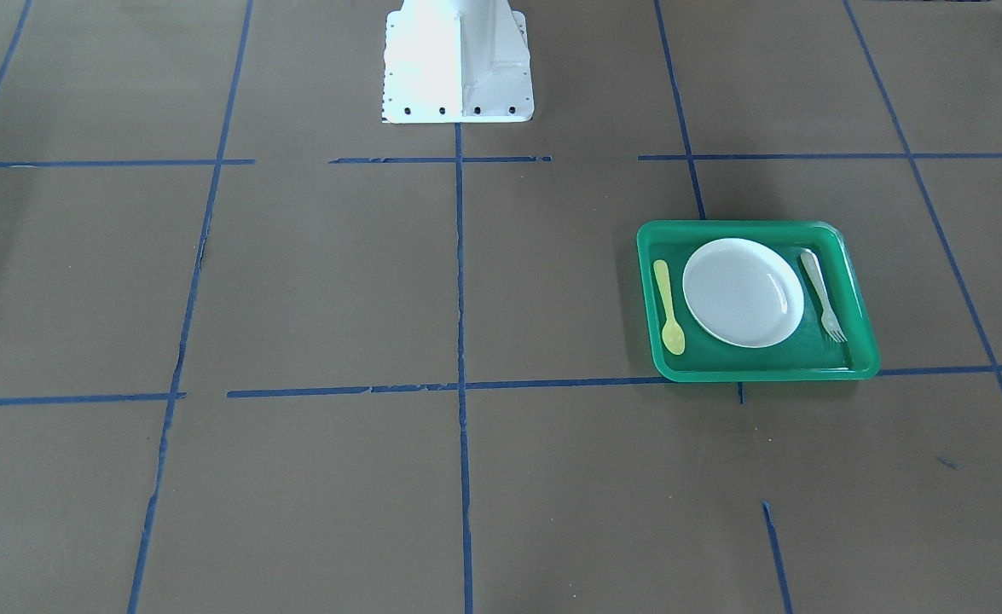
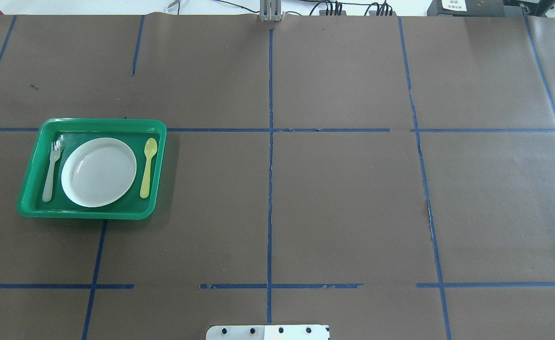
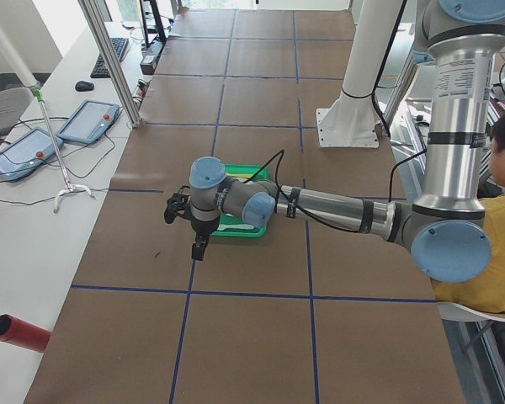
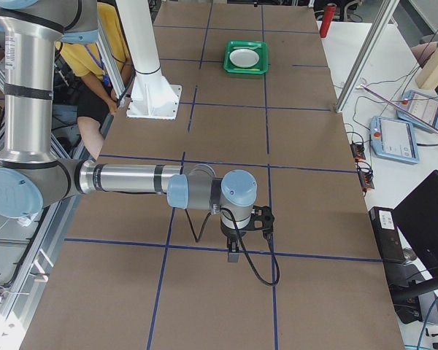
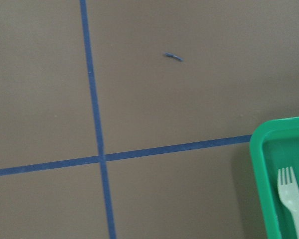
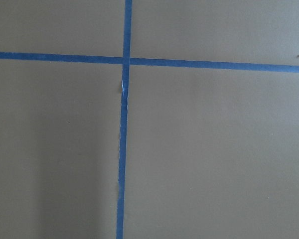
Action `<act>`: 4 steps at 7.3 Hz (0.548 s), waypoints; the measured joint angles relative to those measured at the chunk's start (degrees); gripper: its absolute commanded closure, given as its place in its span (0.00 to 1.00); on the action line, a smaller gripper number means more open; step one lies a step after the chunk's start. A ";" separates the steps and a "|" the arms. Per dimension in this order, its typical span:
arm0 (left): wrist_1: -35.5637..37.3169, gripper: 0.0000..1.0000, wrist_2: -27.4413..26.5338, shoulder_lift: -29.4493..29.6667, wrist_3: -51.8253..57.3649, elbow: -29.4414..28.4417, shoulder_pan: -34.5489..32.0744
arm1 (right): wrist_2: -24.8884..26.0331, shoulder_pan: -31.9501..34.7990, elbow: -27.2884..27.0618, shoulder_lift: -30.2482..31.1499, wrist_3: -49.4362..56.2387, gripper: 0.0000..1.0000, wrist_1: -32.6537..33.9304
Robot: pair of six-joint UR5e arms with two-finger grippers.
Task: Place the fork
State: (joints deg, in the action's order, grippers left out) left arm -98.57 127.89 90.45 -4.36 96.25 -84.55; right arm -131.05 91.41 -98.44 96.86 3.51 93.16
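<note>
At the left end of the brown paper-covered worktop (image 2: 343, 208), as the overhead view shows it, we find a green rectangular plastic tray (image 2: 102, 122) lying flat. Inside it, from left to right, we see three things. First comes the small pale translucent plastic fork (image 2: 52, 172), lying flat on the tray floor along its left wall, with its tines pointing away from the robot. Next is a round white plate (image 2: 98, 172) in the middle, just beside the fork. Last is a yellow plastic spoon (image 2: 148, 167) on the plate's other side, bowl end also away from the robot.

The left tool (image 3: 198, 246) shows only in the side view, hanging over the worktop near the tray and holding nothing that we can see. Its fingers are wide apart. Its wrist view looks down on bare paper and catches one tray corner with the fork's tines inside it.

Blue tape lines (image 2: 269, 189) cross the paper in a grid, and a white base plate (image 2: 268, 332) sits at the near middle edge.

Further right, the right tool (image 4: 233, 254) hangs over bare worktop near a tape crossing, well apart from the tray — again seen only from the side, so we cannot tell how its fingers stand.
</note>
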 measured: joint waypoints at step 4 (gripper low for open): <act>11.82 0.00 3.39 1.06 14.62 -3.56 -10.87 | 0.00 0.00 0.00 0.00 0.01 0.00 0.00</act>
State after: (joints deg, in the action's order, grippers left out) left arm -86.75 131.28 91.51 10.26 92.69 -95.43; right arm -131.05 91.41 -98.44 96.86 3.52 93.16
